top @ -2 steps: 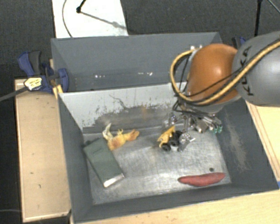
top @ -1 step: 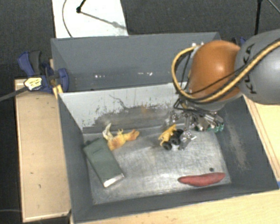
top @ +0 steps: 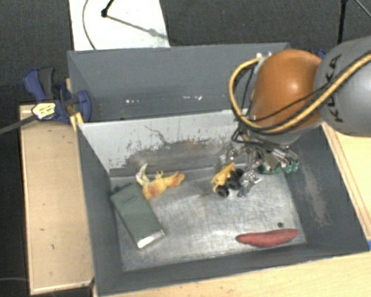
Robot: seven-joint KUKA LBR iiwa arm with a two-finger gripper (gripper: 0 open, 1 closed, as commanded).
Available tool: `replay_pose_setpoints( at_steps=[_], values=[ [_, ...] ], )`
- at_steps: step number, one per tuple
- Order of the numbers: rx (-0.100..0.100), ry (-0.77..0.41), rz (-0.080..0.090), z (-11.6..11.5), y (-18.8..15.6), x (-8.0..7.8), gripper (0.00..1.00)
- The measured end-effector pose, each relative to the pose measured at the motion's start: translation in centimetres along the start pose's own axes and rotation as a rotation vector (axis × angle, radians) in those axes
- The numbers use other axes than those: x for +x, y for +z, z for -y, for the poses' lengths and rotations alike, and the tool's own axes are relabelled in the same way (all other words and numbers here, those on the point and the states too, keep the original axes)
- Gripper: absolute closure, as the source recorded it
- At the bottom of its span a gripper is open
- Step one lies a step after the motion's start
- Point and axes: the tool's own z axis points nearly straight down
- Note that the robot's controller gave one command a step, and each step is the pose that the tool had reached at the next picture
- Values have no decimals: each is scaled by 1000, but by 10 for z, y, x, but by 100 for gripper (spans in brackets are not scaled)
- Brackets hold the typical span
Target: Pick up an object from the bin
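A grey metal bin (top: 179, 80) is seen from above, with a robot arm reaching in from the right. The arm's wrist carries a rounded orange cover (top: 284, 86) looped with cables. Below it the hand (top: 247, 179) sits low over the bin floor, right of centre and near the back wall. Whether the hand is apart, together or clamped on anything cannot be told; its metal parts read as a dark tangle under the cover.

A small yellow and black toy-like thing (top: 225, 177) lies at the hand's left side, touching it or very nearly so. It is the nearest thing to the hand and so the likely one to pick.

To do this step well, the hand should probably be centred over the small toy so that it sits squarely in the grip, not caught at one edge. The hand would need to be right down at the floor, since the toy is low. The grip should be firm before any lift, and the lift straight up, clear of the back wall. A thing this small and uneven could be nudged aside or slip out.

Three other things lie well apart from the hand:
- A yellow-orange toy figure (top: 159, 182) lies to the left.
- A flat grey-green rectangular block with a white end (top: 135, 215) lies at front left.
- A long red soft-looking piece (top: 267, 238) lies by the front wall.
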Motion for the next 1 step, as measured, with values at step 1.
replay_pose_setpoints(
  at_steps=[1],
  values=[
    [0, 1, 0, 0, -11, 0, 100]
  ],
)
